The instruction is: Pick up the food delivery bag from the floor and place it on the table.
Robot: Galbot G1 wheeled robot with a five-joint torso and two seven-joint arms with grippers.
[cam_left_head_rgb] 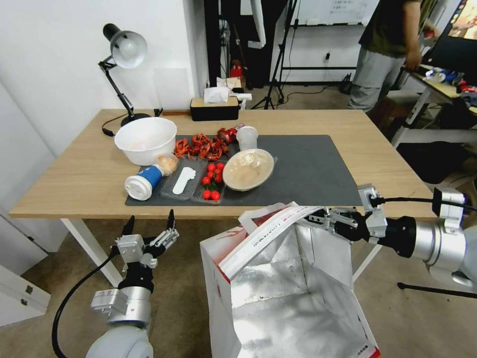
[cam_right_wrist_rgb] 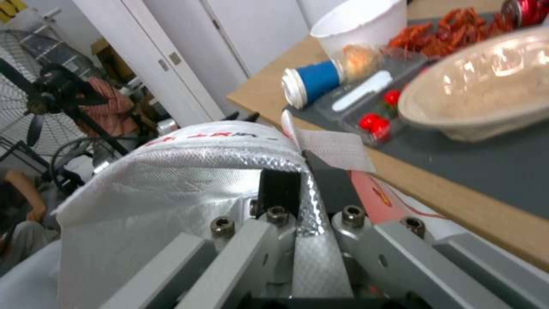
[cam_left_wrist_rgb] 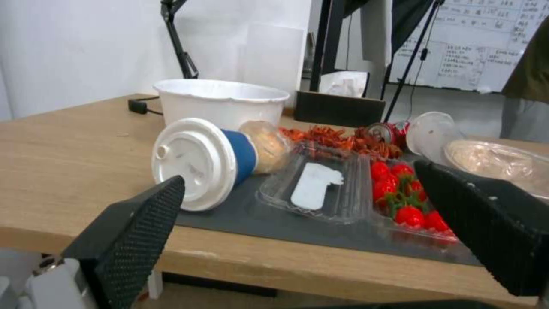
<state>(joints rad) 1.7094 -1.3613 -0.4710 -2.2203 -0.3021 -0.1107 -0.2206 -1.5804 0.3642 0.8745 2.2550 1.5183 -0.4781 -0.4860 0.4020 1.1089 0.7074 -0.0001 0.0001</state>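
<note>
Food delivery bag [cam_left_head_rgb: 278, 293] x1, R gripper [cam_left_head_rgb: 318, 217] jaws clamped.

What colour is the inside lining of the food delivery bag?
Shiny silver foil; the food delivery bag lining shows best in the head view.

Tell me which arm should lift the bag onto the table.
Right. The right gripper is already shut on the bag's rim beside the table; the left gripper hangs open, holding nothing.

The food delivery bag [cam_left_head_rgb: 278, 293] is red and white outside, with crinkly silver foil lining and white straps. A dark grey mat [cam_left_head_rgb: 308, 169] covers the light-wood table [cam_left_head_rgb: 74, 174], holding a white bowl [cam_left_head_rgb: 145, 139], blue cup [cam_left_head_rgb: 146, 180] and red cherry tomatoes [cam_left_head_rgb: 211, 181].
</note>
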